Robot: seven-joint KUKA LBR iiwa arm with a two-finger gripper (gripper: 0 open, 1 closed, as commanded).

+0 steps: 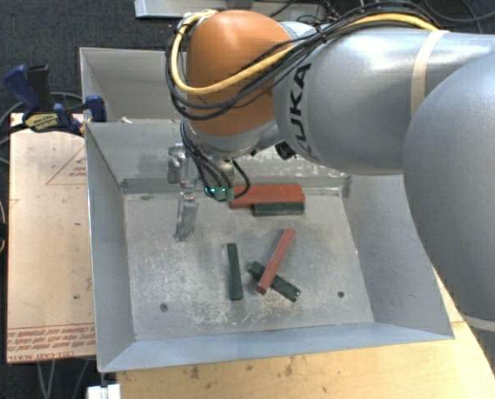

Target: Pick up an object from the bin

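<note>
Fingers [184, 216] of the two-finger gripper [182, 234] look pressed together with nothing between them. They hang over bare floor of the grey metal bin [148, 306], just off the view-left end of the broad, flat red rectangular block [268, 194]. Nothing lies beneath them, so I judge a good pick calls for spreading them first and shifting over one piece. The wrist should then turn so the jaws close across the piece's narrow width, not along its length.

That red block is the likeliest target: nearest, matte and straight-edged. A slim dark green bar [278, 209] touches its front edge and could be dragged along. In front of the block, a lone dark green stick [232, 271] lies clear of neighbours and looks easier. Farther off, front-right of the block, a thin red bar [276, 260] rests across a short dark green piece [279, 287].
</note>
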